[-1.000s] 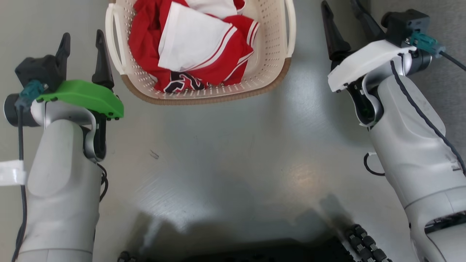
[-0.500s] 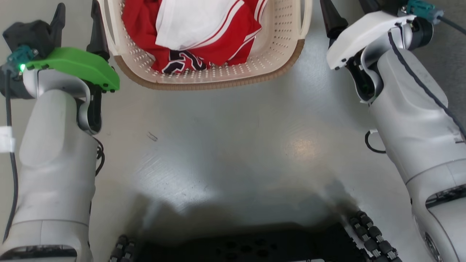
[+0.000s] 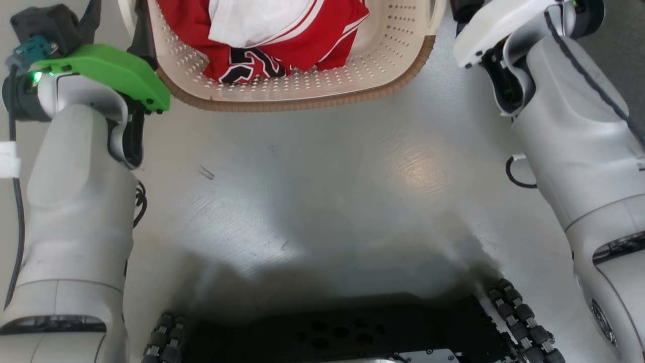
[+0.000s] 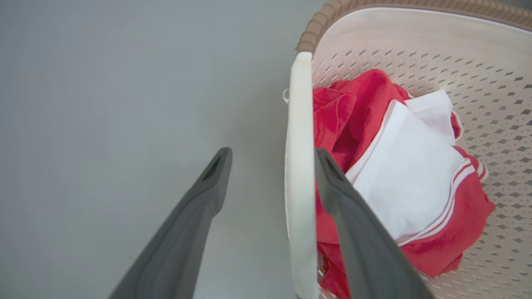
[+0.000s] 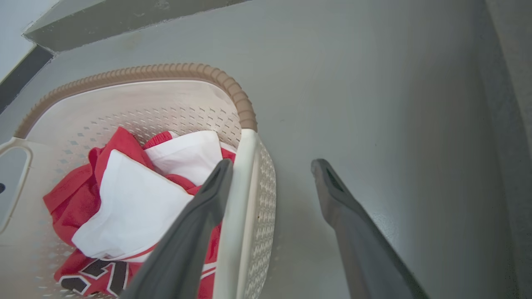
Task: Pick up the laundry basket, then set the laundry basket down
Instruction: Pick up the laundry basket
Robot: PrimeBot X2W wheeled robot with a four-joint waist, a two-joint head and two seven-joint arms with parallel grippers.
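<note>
Laundry basket of red and white clothes sits on the grey floor, left tool spread wide astride the left handle, right tool likewise astride the right handle, neither clamped on anything.

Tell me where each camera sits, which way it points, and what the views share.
Head view: on the head, facing down at the floor and the near end of the laundry basket; left forearm, right forearm and wheeled base show.
Left wrist view: on the left wrist, looking along the open left gripper, which straddles a white handle.
Right wrist view: likewise along the open right gripper, straddling the other handle.
Shared: both wrist views see the red-and-white clothes.
</note>
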